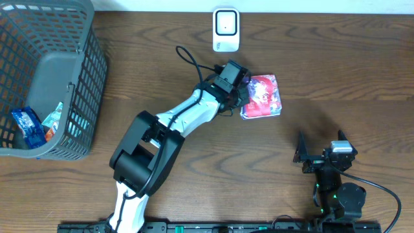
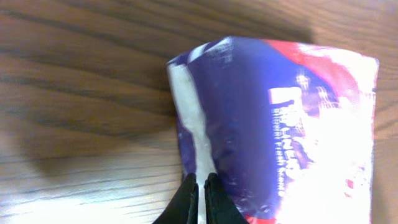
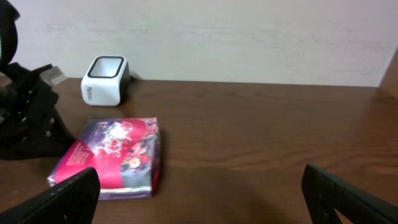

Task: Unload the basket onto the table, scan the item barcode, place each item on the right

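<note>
The left pincer (image 2: 200, 190) is pressed together, its tips at the near edge of the pack (image 2: 280, 118), which lies flat on the table (image 1: 336, 71) directly ahead of it. Whether a fold of wrapper is caught between the tips I cannot tell. Shut like this, it seems set to nudge or turn the pack rather than lift it, probably away from the scanner (image 1: 226, 29), which stands just beyond the pack, off to this pincer's left.

The left wrist view shows that contact closely, though blurred, and no barcode. The right wrist view shows the pack's thickness and the scanner's dark window. The overhead view shows the right pincer (image 1: 321, 154), spread wide and idle, well apart, and the basket (image 1: 58, 71) far behind the left pincer.
</note>
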